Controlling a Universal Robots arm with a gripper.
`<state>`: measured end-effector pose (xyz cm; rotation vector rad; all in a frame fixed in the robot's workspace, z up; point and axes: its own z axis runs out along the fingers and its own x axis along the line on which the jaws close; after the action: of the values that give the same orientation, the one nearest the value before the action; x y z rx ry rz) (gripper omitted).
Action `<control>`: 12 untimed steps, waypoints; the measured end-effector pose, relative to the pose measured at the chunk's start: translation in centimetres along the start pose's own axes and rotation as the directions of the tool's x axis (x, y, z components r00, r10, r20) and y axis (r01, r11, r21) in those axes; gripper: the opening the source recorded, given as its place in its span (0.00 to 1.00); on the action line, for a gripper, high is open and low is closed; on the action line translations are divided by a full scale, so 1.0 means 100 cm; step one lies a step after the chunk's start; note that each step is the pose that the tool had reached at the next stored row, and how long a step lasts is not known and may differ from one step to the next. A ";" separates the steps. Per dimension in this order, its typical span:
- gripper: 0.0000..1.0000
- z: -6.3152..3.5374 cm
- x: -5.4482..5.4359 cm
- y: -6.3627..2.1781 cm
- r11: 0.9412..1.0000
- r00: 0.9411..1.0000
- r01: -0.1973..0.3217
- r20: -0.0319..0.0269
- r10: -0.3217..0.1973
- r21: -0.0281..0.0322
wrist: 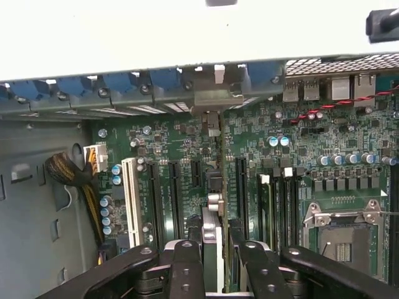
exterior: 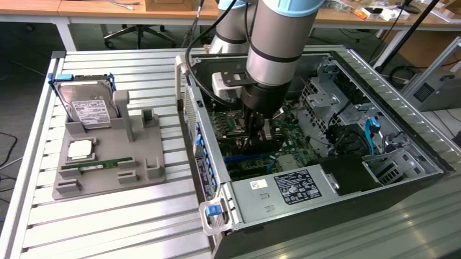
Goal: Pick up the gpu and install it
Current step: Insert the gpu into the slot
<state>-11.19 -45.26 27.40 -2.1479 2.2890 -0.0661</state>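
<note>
I am down inside the open computer case (exterior: 403,162), my gripper (wrist: 215,255) clamped on the gpu (wrist: 212,205), which I hold edge-on so it reads as 1 thin upright line between my fingers (wrist: 187,268). In the exterior view the card hangs over the middle of the motherboard (wrist: 299,156), with its bracket end at the case's rear wall. Its silver bracket (wrist: 212,99) already sits against the rear wall of the case, among the blue slot clips (wrist: 124,81).

To seat it well, I judge that the card's lower edge must stay parallel with the long black slot (wrist: 240,187) beneath it and the bracket flush in its opening; any tilt would jam 1 end first. I would press straight down, evenly, without twisting. I cannot tell whether the edge connector has entered the slot yet.

On the tabletop's left side in the exterior view, the grey holder (exterior: 108,162) carries the hard drive (exterior: 86,108) and memory stick (exterior: 97,164).
</note>
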 end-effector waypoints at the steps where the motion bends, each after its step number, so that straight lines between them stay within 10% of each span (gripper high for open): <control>1: 0.27 0.0001 0.000 0.0014 1.000 1.000 0.000 0.003 0.000 0.000; 6: 0.27 0.0011 0.000 0.0022 1.000 1.000 -0.001 0.016 0.001 -0.001; 12: 0.27 0.0043 0.000 0.0036 1.000 1.000 -0.001 0.016 0.001 -0.001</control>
<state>-11.54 -45.26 26.96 -2.1401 2.2814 -0.0472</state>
